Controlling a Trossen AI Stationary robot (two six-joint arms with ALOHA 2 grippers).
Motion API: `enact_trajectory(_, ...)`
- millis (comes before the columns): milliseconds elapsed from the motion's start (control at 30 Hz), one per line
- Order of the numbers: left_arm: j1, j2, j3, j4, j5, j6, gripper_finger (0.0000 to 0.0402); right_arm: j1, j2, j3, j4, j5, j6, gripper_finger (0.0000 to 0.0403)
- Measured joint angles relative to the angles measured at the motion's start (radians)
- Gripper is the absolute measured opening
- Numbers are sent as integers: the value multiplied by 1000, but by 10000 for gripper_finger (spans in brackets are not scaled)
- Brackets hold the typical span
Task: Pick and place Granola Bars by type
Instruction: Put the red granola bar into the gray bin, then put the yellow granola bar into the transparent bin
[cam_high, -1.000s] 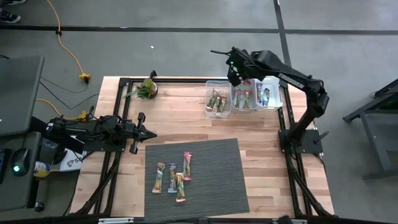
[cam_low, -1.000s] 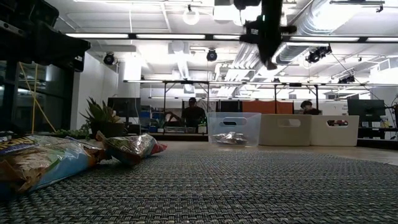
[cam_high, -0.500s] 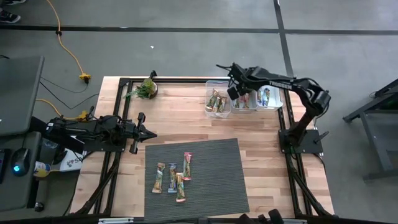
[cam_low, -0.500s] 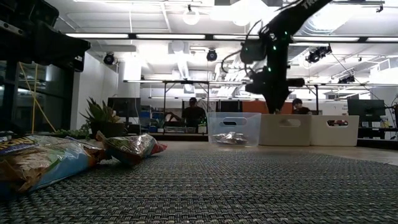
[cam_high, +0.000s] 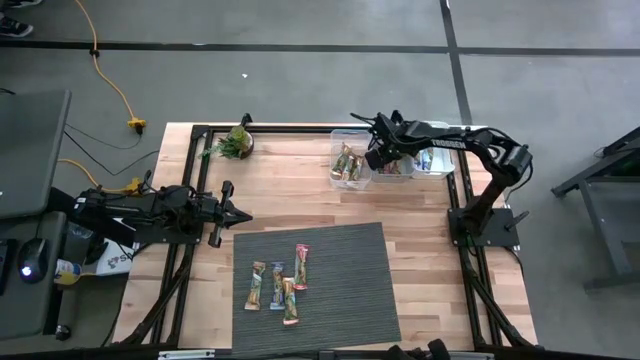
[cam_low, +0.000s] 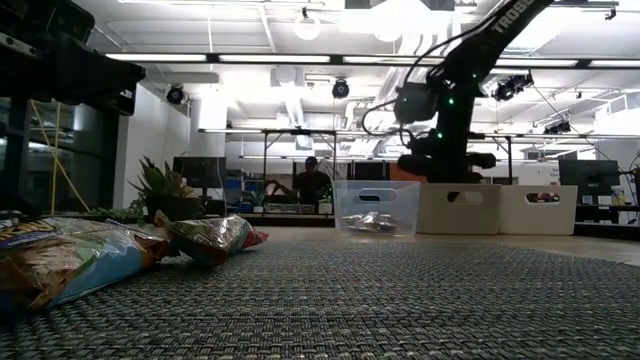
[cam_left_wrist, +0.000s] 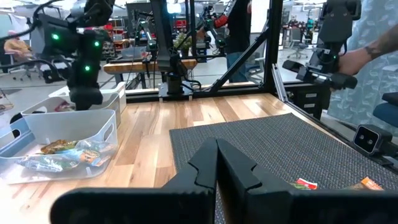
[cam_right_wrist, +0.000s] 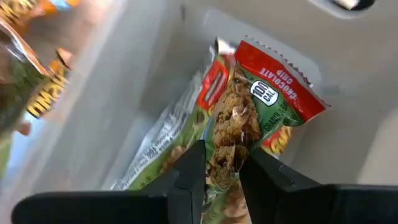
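Several granola bars (cam_high: 279, 286) lie on the dark mat (cam_high: 340, 270) near the table's front; the low view shows two of them close up (cam_low: 208, 238). One clear bin and two white bins (cam_high: 350, 178) stand at the far right with bars inside. My right gripper (cam_high: 381, 157) is down in the middle bin (cam_high: 393, 176), shut on a red-and-green bar (cam_right_wrist: 249, 118). My left gripper (cam_left_wrist: 217, 163) rests shut at the table's left side (cam_high: 240, 215), pointing level across the table. My right gripper pinches the red-and-green bar between its two fingers, across the bar's width (cam_right_wrist: 225, 160), back from its far crimped end (cam_right_wrist: 280, 84). The fingers come steeply from above. The bar reaches out beyond the fingertips, over another bar (cam_right_wrist: 163, 152) in the bin; whether it touches that bar I cannot tell.
A small potted plant (cam_high: 236, 141) stands at the table's far left corner. The left bin (cam_left_wrist: 68, 134) holds several bars. Bare wood lies between the mat and the bins (cam_high: 300, 195). People and equipment show beyond the table (cam_left_wrist: 367, 56).
My right gripper has come down from high above the bins into the middle bin, its arm folding lower over the table's far right. The gap between its fingers has stayed the same. The bars on the mat have stayed put.
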Motion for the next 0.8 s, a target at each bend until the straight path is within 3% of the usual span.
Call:
enact_trajectory(400, 0, 0, 0, 0, 0, 0, 1, 0, 0, -15, 1, -15, 25, 82)
enact_trajectory(667, 0, 0, 0, 0, 0, 0, 1, 0, -1, -15, -6, -46, 28, 142)
enact_trajectory(800, 0, 0, 0, 0, 0, 0, 1, 0, -31, -4, -23, -14, 35, 171)
